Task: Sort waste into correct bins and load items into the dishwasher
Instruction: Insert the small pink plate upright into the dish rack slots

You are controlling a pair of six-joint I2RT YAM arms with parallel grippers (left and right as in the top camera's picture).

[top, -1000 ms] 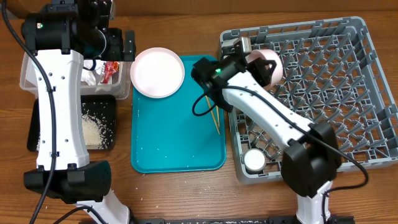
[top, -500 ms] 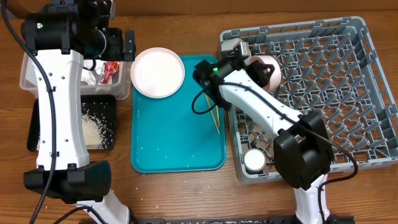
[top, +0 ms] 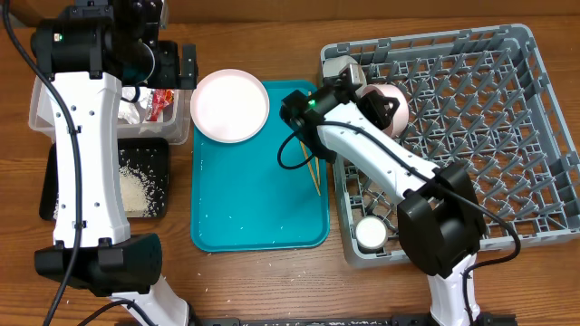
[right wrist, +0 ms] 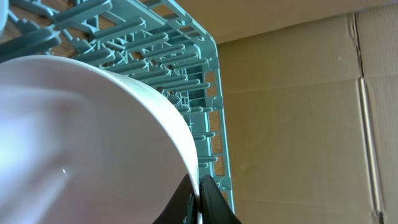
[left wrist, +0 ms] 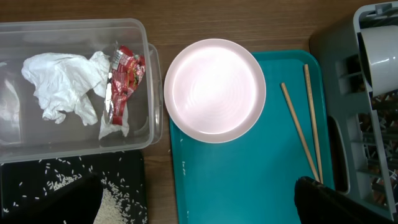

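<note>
Dish rack (top: 507,54): bowl (top: 337,68) in the far-left corner, cup (top: 371,234) in the near-left corner, held bowl (right wrist: 81,137) on its side at the far-left pegs.
Teal tray (top: 254,208): flat plate (top: 229,105) overlapping its far-left corner; chopsticks (left wrist: 301,134) along its right side.
Clear tub (left wrist: 151,87): napkin (left wrist: 59,87), wrapper (left wrist: 121,78).
Black tray (top: 47,181): rice (top: 136,186).
Right pincer (right wrist: 199,193): pinching the held bowl's rim.
Left pincer (top: 174,65): spread, empty, over the tub's right end.
Hidden: left arm (top: 86,154) covers parts of the tub and the black tray from overhead.

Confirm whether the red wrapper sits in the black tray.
No, the red wrapper lies in the clear tub beside the white napkin.
</note>
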